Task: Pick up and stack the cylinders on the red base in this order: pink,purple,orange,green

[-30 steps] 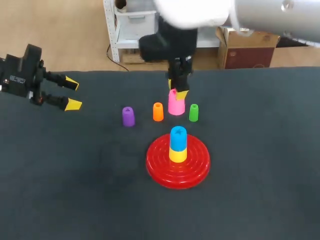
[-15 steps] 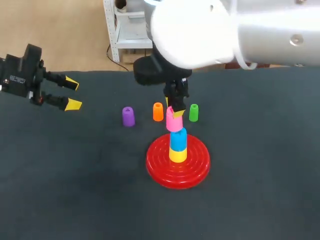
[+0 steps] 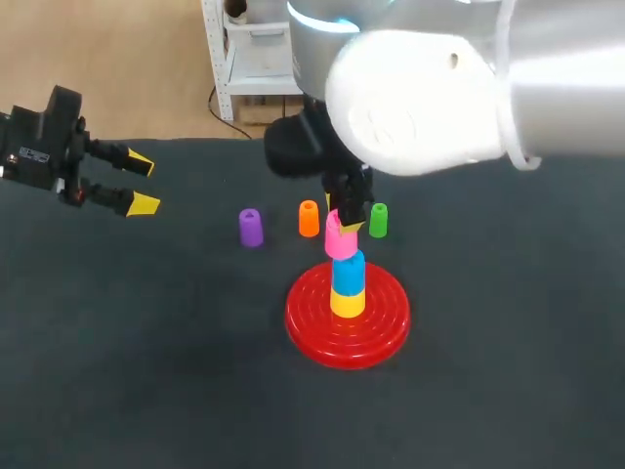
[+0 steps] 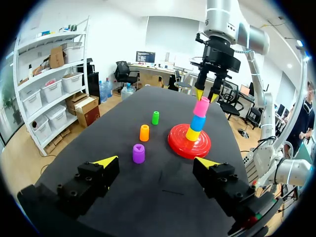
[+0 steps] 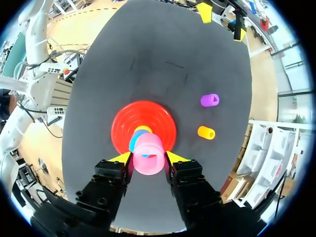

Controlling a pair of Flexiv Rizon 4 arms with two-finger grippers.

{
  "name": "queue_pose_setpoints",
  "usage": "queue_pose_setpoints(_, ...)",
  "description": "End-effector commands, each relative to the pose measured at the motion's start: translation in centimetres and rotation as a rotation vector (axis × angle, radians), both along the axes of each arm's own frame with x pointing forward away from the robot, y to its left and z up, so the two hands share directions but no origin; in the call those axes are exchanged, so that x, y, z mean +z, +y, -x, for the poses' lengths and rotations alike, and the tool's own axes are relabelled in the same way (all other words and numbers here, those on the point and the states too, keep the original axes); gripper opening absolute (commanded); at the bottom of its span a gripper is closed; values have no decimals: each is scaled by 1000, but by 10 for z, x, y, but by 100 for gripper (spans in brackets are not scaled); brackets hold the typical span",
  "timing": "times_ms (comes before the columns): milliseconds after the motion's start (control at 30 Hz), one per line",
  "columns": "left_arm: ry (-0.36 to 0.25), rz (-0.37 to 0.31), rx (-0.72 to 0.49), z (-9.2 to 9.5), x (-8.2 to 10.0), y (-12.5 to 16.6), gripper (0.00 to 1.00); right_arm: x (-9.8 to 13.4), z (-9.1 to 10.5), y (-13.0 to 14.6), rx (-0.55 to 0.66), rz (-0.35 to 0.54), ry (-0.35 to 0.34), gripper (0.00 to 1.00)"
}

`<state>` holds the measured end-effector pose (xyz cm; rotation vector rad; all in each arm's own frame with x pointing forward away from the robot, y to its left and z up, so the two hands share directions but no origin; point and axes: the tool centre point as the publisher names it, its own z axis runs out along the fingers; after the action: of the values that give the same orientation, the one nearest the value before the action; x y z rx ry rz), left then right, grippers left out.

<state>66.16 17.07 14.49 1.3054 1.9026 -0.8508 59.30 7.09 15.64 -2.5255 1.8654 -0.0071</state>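
Looking down from the head view, the right arm reaches past the middle of the table (image 3: 488, 371), and the right gripper (image 3: 344, 217) is clenched on the pink cylinder (image 3: 340, 240). It holds the cylinder directly over the stack on the red base (image 3: 311, 327). That stack is a yellow cylinder (image 3: 347, 302) with a blue cylinder (image 3: 348, 273) on top. From here the pink one seems to meet the blue one, but whether it has seated cannot be told. On the far side of the base stand the purple cylinder (image 3: 250, 227) to the left, the orange cylinder (image 3: 309, 218) in the middle and the green cylinder (image 3: 378, 220) to the right, each apart from the others. The left gripper (image 3: 137, 183) hangs at the far left with its fingers spread and nothing between them.

The left wrist view adds a side-on look that the head view lacks. Here the pink cylinder leans a little on the blue one, with the yellow tips pinching it near its top.

The right wrist view looks straight down the fingers. Both touch the pink cylinder's sides, and its top end, closed but for a small triangular hole, faces the camera, offset slightly from the blue rim beneath. The green cylinder is hidden here.

These pieces look like small, stiff, hollow plastic, so they are probably light and smooth enough to slip or tip. A hold across the side walls near the upper end should suit them best, leaving the lower end free to seat.
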Motion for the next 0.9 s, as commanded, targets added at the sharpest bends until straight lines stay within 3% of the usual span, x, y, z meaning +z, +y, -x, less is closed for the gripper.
queue_pose_setpoints(33,-2,3,-4,-1,-1,1,100,-4,7,-5,-1,-22,-54,0)
queue_pose_setpoints(567,-2,3,-4,-1,-1,1,100,-10,3,-12,-53,-6,30,0)
queue_pose_setpoints(900,-2,3,-4,-1,-1,1,100,-14,-1,-3,0,2,80,0)
